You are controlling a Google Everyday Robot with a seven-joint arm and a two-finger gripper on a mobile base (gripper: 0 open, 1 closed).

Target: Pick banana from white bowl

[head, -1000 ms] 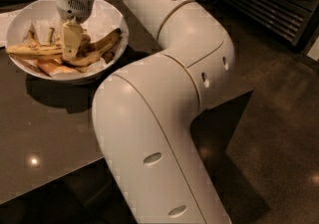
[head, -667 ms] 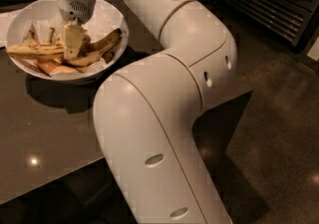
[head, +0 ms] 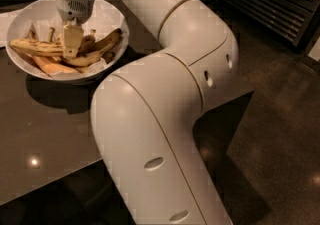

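Note:
A large white bowl (head: 112,16) lined with white paper stands at the table's far left. Several yellow, brown-spotted bananas (head: 37,47) lie in it. My gripper (head: 71,44) reaches straight down into the middle of the bowl, among the bananas. Its pale fingers (head: 71,39) touch or nearly touch the fruit. The big white arm (head: 165,94) arches over from the front and passes to the right of the bowl.
The bowl stands on a dark glossy table (head: 45,139) whose edge runs along the lower left. Dark floor (head: 280,119) lies to the right. A black slatted cabinet (head: 270,4) stands at the back right.
The gripper stays in the bowl at nearly the same spot; its fingers have closed and the banana at them has shifted slightly.

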